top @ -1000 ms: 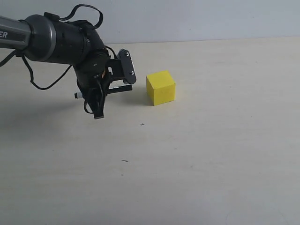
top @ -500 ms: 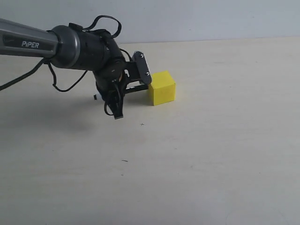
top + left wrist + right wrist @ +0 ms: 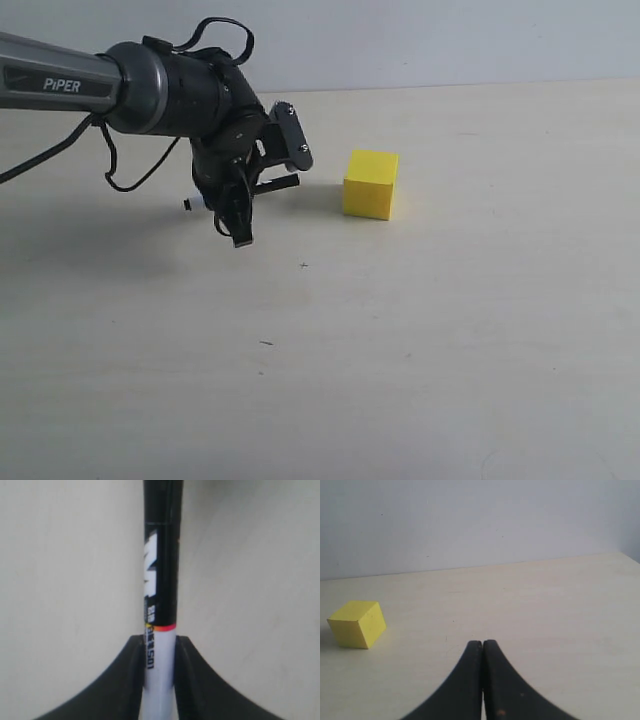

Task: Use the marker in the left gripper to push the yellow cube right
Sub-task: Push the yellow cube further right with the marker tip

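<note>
the black two-fingered left gripper (image 3: 265, 186) on the dark grey "piper" arm is closed on the slim black-and-white marker (image 3: 284, 183), its jaws pinching the white lower barrel just below the thin red band. in the exterior view the marker's long axis runs nearly level, left to right. its black end points right at the small bright-yellow cube (image 3: 370, 185) and its white end pokes out on the gripper's left. the tip stops short of the cube, with a clear gap between them. the cube rests on the pale beige tabletop (image 3: 450, 330), right of the gripper. the black right gripper (image 3: 482, 643) has its jaws pressed together, holding nothing.
</note>
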